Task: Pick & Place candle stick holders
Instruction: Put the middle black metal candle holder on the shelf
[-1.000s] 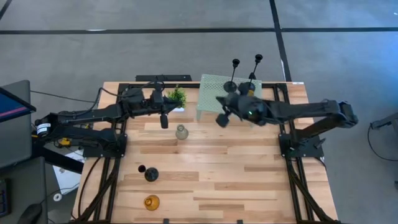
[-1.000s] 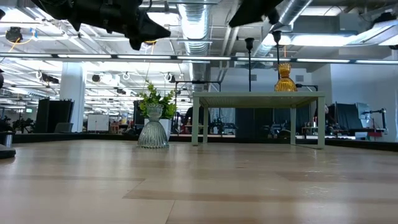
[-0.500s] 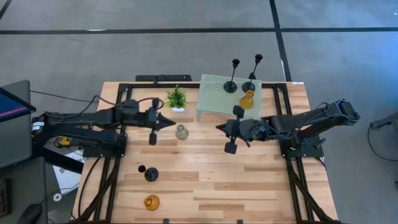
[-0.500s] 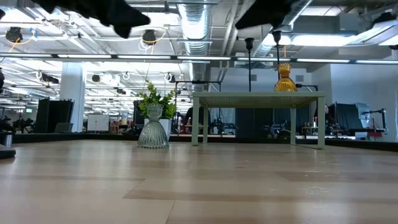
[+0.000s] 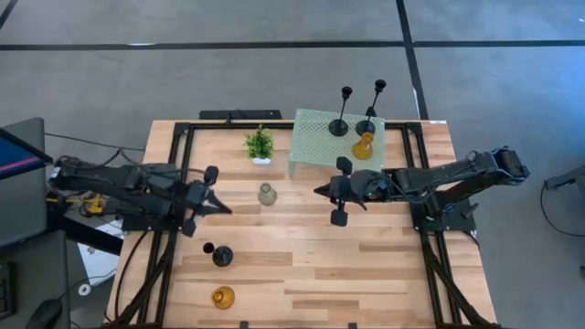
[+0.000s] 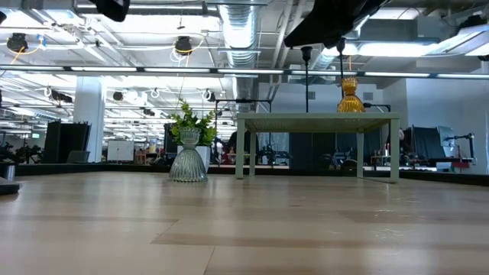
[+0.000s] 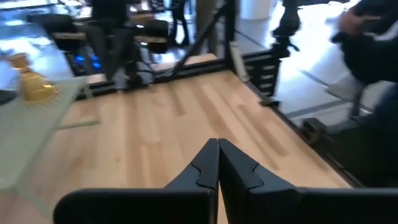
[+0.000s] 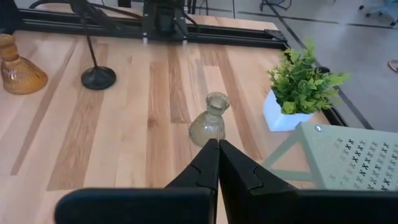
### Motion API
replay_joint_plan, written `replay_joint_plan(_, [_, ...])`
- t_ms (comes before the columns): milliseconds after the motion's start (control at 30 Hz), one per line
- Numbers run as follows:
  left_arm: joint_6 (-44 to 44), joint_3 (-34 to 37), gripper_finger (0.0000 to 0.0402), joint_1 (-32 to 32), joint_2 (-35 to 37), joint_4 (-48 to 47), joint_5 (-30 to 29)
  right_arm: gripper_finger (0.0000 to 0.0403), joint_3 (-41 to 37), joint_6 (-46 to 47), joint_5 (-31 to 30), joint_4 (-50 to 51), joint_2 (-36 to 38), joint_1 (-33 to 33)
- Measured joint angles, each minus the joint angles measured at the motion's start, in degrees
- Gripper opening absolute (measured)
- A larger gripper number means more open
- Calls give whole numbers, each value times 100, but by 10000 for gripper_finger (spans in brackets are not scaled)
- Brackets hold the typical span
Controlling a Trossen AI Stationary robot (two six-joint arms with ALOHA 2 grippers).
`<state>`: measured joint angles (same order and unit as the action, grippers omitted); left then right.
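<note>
A clear-grey glass holder point(image 5: 267, 194) stands on its base mid-table; it also shows in the right wrist view point(image 8: 209, 124) and the low view point(image 6: 188, 162). Two black thin-stemmed holders point(image 5: 341, 126) point(image 5: 368, 122) and an amber holder point(image 5: 363, 146) stand on the pale green mesh stand point(image 5: 315, 137). A third black holder point(image 5: 220, 256) and a second amber holder point(image 5: 223, 296) stand near the front left. My left gripper point(image 5: 227, 209) is shut and empty, left of the clear holder. My right gripper point(image 5: 316, 190) is shut and empty, right of it, pointing at it.
A small green potted plant point(image 5: 260, 144) stands left of the mesh stand near the far edge. Black frame rails point(image 5: 174, 183) run along the table's left and right sides. Bare wood lies across the table's near right part point(image 5: 366, 274).
My left gripper has drawn back from beside the plant toward the table's near left, past the clear holder. My right gripper has come off the mesh stand toward the near edge, uncovering the amber holder in the high view, and now points at the clear holder.
</note>
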<state>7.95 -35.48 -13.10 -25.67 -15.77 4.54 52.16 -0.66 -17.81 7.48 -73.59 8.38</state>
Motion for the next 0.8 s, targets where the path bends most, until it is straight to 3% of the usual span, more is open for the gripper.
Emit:
replay_joint_plan(400, [-970,658,3,-896,-57,-92,-668,0,0,-139,3,18,0,-20])
replay_joint_plan(800, [-1675,925,3,-1392,-57,-178,-691,0,0,-82,3,16,-1,-28])
